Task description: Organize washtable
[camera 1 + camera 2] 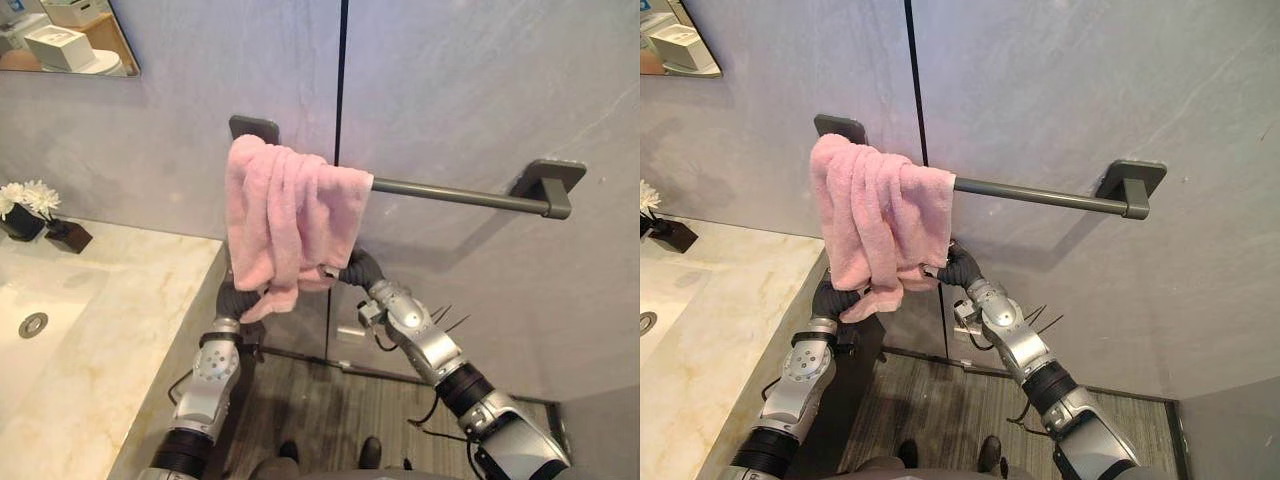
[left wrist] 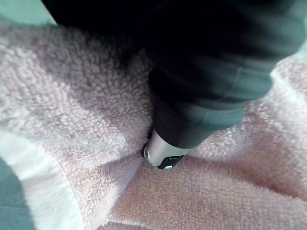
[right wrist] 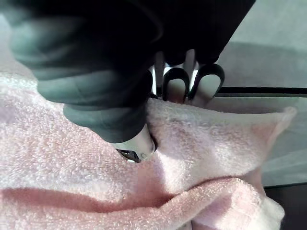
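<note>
A pink towel [image 1: 285, 215] hangs bunched over the left end of a dark wall bar [image 1: 450, 195]. My left hand [image 1: 236, 298] is at the towel's lower left corner. In the left wrist view its thumb [image 2: 163, 155] digs into the terry cloth [image 2: 72, 105], which puckers around it. My right hand [image 1: 360, 268] is at the lower right edge, partly behind the cloth. In the right wrist view its thumb [image 3: 136, 146] presses the front of the towel [image 3: 211, 139] while its fingers [image 3: 175, 86] curl behind the edge, pinching it.
A marble counter [image 1: 130, 330] with a sunken basin and drain [image 1: 33, 324] lies to the left. White flowers in a dark pot [image 1: 25, 205] and a small dark box [image 1: 68, 235] stand at its back. A mirror [image 1: 60, 40] hangs above. Wood-look floor [image 1: 330, 410] lies below the bar.
</note>
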`<state>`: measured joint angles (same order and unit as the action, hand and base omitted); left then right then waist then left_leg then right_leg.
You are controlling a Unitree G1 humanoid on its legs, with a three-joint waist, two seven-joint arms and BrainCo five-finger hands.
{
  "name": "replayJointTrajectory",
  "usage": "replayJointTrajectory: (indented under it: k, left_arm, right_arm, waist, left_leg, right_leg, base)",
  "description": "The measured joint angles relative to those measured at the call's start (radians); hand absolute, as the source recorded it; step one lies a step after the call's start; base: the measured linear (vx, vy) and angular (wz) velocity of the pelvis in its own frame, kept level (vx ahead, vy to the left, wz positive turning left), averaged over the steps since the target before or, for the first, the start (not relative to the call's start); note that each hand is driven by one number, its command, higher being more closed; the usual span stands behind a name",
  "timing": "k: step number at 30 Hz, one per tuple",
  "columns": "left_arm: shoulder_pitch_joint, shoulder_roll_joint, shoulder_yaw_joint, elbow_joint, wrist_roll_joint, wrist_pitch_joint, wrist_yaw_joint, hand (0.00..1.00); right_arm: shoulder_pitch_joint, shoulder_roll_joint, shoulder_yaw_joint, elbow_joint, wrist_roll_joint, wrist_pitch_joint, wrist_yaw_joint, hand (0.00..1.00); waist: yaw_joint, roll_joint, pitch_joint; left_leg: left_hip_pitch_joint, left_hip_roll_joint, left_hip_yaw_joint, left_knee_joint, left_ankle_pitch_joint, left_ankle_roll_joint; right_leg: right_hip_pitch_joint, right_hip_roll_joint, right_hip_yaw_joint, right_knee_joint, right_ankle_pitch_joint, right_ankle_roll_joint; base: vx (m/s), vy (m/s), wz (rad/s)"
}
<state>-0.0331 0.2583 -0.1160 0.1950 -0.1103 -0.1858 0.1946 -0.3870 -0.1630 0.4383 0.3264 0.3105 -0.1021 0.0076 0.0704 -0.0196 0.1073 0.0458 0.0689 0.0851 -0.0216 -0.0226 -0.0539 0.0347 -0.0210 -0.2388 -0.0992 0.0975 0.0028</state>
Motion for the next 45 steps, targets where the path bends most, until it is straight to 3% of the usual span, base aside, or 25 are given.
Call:
replayJointTrajectory:
  k: [12,21,25,30,37,45]
  left_arm:
    - [0.015,-0.064,-0.001,-0.023,0.009,-0.001,-0.056,1.0]
    - [0.028,-0.141,-0.009,-0.067,0.008,-0.018,-0.109,1.0]
    - [0.036,-0.16,-0.009,-0.067,0.005,-0.018,-0.115,1.0]
    - [0.062,-0.166,0.036,-0.067,-0.017,-0.018,-0.125,1.0]
    - [0.063,-0.177,0.038,-0.069,-0.035,-0.017,-0.129,1.0]
    - [0.06,-0.18,0.038,-0.129,-0.034,-0.015,-0.13,1.0]
  right_arm:
    - [0.175,0.01,-0.184,-0.14,-0.047,-0.003,0.001,1.0]
    - [0.316,0.083,-0.321,-0.223,-0.08,-0.006,0.008,1.0]
    - [0.353,0.093,-0.341,-0.233,-0.09,-0.009,0.016,1.0]
    - [0.362,0.117,-0.478,-0.228,-0.1,-0.011,-0.009,1.0]
    - [0.375,0.126,-0.486,-0.222,-0.115,-0.01,-0.01,1.0]
    - [0.374,0.157,-0.513,-0.226,-0.119,-0.01,-0.023,1.0]
  waist:
    - [-0.005,0.0,0.0]
    - [-0.057,-0.001,0.0]
    - [-0.058,-0.001,0.0]
    - [-0.059,-0.001,0.0]
    - [-0.085,-0.001,0.0]
    - [-0.089,-0.001,0.0]
  left_leg:
    - [0.018,0.002,0.019,-0.011,0.0,0.0]
    - [0.032,0.0,0.026,-0.013,-0.005,0.002]
    - [0.036,-0.001,0.028,-0.011,-0.013,0.003]
    - [0.04,-0.002,0.027,-0.005,-0.025,0.006]
    - [0.041,-0.012,0.016,-0.004,-0.029,0.01]
    - [0.048,-0.019,0.011,-0.006,-0.032,0.014]
  right_leg:
    - [0.003,0.0,0.019,0.0,-0.001,0.001]
    - [0.004,0.001,0.025,0.0,-0.008,0.009]
    - [0.004,0.001,0.029,0.008,-0.02,0.017]
    - [0.002,-0.003,0.027,0.03,-0.039,0.02]
    - [0.004,-0.012,0.022,0.031,-0.045,0.026]
    - [0.011,-0.02,0.02,0.032,-0.046,0.028]
  base:
    - [0.0,0.004,-0.03]
    - [0.01,0.008,-0.01]
    - [0.0,0.009,-0.02]
    - [0.01,0.005,0.0]
    - [0.02,0.02,0.01]
    - [-0.01,0.002,0.0]
